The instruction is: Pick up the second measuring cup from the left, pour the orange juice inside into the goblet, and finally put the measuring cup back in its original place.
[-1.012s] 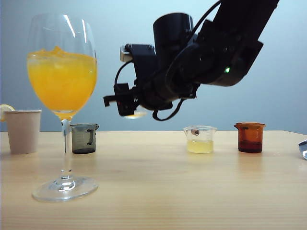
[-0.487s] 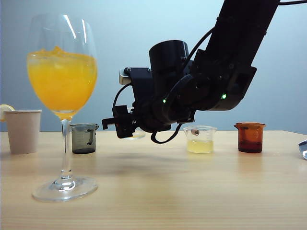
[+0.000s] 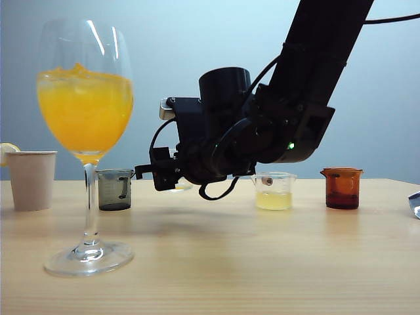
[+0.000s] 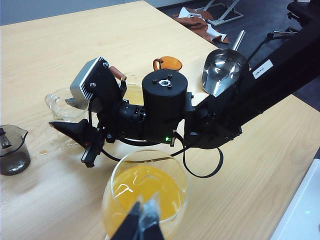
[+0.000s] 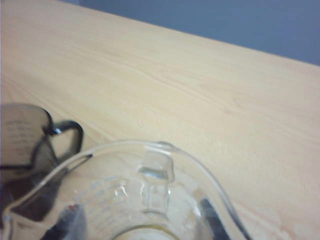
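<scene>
Robot lab or office test space: bare light wooden table against plain grey-blue wall, dark carpeted floor beyond table edge, office chair base in left wrist view.

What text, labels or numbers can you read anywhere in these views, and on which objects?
None can be read.
White label on the right arm's black link: print too small to read.
Small clear glass measuring cup held in the right gripper: raised scale marks, blurred.
Smoky grey measuring cup: faint marks, illegible.
Tall clear stemmed goblet of orange juice: no text.
</scene>
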`<act>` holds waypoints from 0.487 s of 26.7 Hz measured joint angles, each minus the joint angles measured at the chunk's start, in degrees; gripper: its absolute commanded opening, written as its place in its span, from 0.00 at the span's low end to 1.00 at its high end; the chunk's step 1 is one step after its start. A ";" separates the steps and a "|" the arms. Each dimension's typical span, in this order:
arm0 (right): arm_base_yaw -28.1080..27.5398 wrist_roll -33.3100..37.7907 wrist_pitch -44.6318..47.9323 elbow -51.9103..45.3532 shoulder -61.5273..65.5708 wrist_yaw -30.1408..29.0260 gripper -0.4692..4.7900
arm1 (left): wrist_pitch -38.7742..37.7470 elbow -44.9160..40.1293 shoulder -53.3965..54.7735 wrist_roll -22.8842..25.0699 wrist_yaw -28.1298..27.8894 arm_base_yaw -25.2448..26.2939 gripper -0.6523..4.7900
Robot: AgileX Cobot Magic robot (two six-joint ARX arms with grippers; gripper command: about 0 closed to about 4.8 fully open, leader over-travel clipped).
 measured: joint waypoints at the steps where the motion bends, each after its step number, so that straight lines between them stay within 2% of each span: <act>1: -0.35 0.42 -0.20 -0.04 0.22 -0.02 0.09 | -0.15 0.00 0.00 0.00 0.02 -0.02 0.11; 13: -1.95 4.13 -1.01 -0.04 1.05 -0.42 0.09 | -0.48 0.00 0.00 0.00 0.04 -0.02 0.11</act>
